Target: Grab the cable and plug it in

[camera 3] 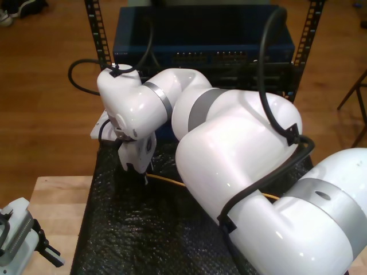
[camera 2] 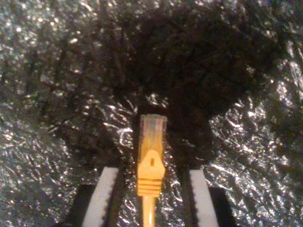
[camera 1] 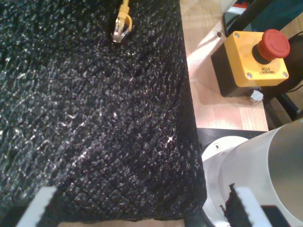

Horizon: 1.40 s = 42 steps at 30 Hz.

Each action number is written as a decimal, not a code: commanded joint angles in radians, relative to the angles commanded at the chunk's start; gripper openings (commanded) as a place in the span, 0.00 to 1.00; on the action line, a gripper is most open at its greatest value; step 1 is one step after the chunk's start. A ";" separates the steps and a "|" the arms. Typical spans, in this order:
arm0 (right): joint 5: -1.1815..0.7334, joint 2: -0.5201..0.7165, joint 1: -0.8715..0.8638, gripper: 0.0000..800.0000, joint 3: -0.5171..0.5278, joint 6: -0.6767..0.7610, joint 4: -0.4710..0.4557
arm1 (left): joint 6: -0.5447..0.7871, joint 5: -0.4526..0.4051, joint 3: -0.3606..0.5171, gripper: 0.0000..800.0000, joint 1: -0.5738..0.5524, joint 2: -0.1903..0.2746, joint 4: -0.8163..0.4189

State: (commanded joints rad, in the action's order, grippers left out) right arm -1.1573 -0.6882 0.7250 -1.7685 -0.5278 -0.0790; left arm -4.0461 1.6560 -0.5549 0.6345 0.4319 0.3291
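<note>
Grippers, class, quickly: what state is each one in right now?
My first gripper: open, holding nothing.
My second gripper: closing, fingers either side of the cable, not clamped on it.

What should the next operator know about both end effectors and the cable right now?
My second gripper: closing, fingers on either side of the cable behind its plug, not closed on it.
My first gripper: open, holding nothing, over the black mat.
The cable lies flat on the mat, unplugged.
Done: second end effector lined up on the plug.
Left: close, lift, plug into the blue rack unit.
</note>
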 joint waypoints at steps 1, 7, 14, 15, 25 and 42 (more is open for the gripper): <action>0.000 0.000 0.002 0.35 0.000 0.000 0.000 | 0.000 0.000 0.000 1.00 0.000 0.000 0.000; 0.000 0.000 0.002 0.29 0.000 0.000 -0.002 | 0.000 0.000 0.000 1.00 0.000 0.000 0.000; 0.000 0.000 0.002 0.29 0.000 0.000 -0.002 | 0.000 -0.002 0.000 1.00 0.000 0.000 0.000; 0.000 0.000 0.002 0.29 0.000 0.000 -0.002 | 0.000 -0.002 -0.002 1.00 0.000 0.000 0.000; -0.002 0.005 0.000 0.25 -0.002 0.000 -0.002 | 0.000 -0.002 -0.002 1.00 0.000 0.000 0.000; -0.005 0.006 0.012 0.04 -0.002 0.043 -0.112 | 0.000 -0.003 -0.002 1.00 0.000 0.000 0.000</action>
State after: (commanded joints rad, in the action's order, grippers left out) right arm -1.1619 -0.6820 0.7373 -1.7701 -0.4849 -0.1910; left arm -4.0461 1.6529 -0.5564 0.6345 0.4319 0.3291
